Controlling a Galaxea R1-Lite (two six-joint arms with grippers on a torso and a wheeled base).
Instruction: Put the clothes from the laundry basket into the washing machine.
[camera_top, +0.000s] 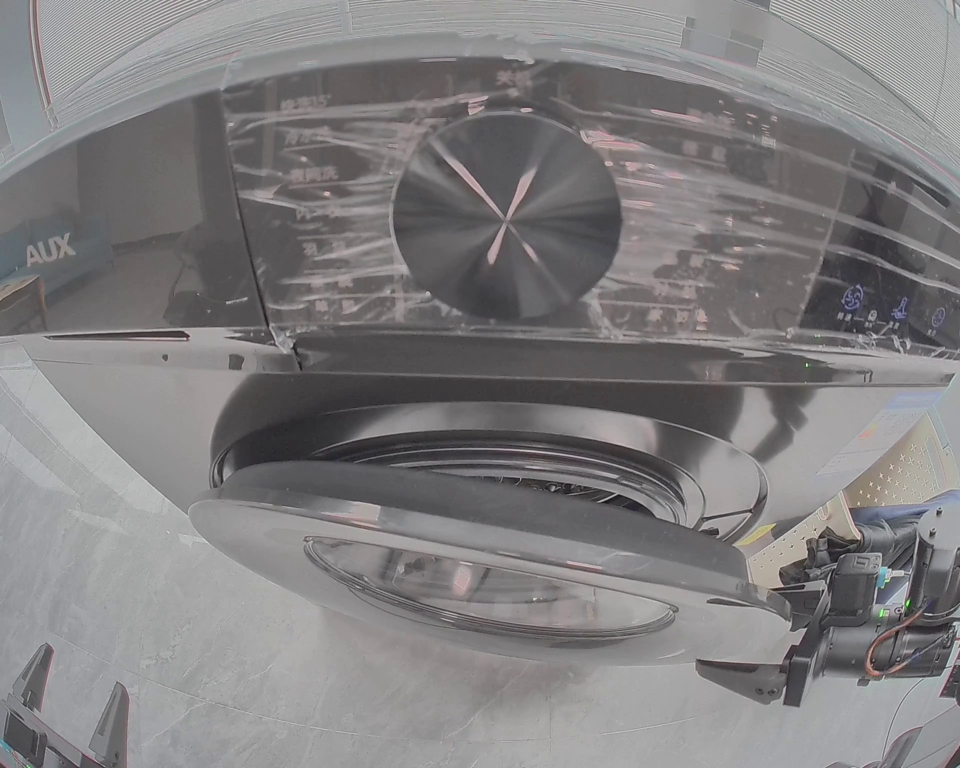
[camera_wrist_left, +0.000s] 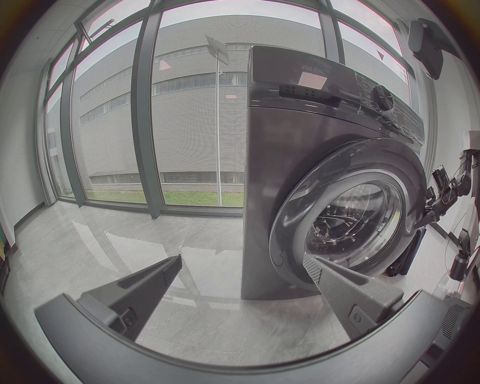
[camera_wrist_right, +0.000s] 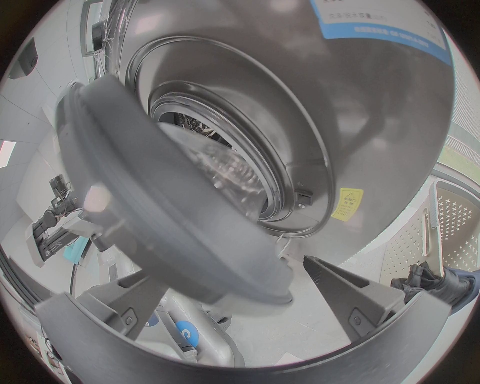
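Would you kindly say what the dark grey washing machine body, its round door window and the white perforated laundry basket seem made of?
Washing machine body: probably painted metal, glossy, mirroring surroundings. Door window: clear glass or plastic, transparent. Laundry basket: likely matte plastic, moulded perforations.

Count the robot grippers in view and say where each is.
2. The left gripper hangs open low over the floor, left of the washing machine door and apart from it. The right gripper is open at the door's right edge, near the laundry basket.
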